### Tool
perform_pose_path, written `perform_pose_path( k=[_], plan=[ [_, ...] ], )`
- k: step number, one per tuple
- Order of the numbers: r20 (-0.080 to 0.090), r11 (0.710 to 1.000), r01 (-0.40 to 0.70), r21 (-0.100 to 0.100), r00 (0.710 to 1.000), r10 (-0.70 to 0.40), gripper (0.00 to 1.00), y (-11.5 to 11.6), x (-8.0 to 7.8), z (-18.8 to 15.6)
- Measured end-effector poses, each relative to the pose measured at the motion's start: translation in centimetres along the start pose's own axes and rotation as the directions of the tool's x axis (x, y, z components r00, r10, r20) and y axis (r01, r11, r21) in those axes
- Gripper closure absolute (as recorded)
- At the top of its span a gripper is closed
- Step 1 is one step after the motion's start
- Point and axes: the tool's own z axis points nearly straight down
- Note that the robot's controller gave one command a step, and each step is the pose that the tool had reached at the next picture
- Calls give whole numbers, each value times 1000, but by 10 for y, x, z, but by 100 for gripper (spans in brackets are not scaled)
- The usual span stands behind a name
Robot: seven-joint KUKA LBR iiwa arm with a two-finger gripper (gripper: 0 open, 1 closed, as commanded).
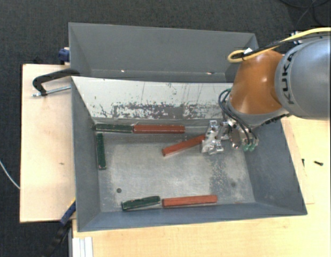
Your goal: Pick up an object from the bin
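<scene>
My gripper (212,143) hangs in the right middle of the bin, under the orange wrist cover. A red-brown flat stick (182,146) lies tilted just left of it, and its right end reaches up to the fingers. Whether the fingers close on that end I cannot make out. Along the back wall lies a second red-brown stick (159,128), with a dark green stick (114,128) at its left end.
A dark green stick (101,151) lies along the left wall. Near the front wall a dark green stick (140,202) and a red-brown stick (190,201) lie end to end. The arm comes in from the right.
</scene>
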Motion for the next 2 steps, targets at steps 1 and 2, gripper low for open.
perform_pose_path(
  k=[1, 2],
  plan=[
    [-1, 1000, 0, 1, 1000, 0, 0, 0, 0, 0],
    [0, 1000, 0, 1, 1000, 0, 0, -1, 0, 0]
  ],
)
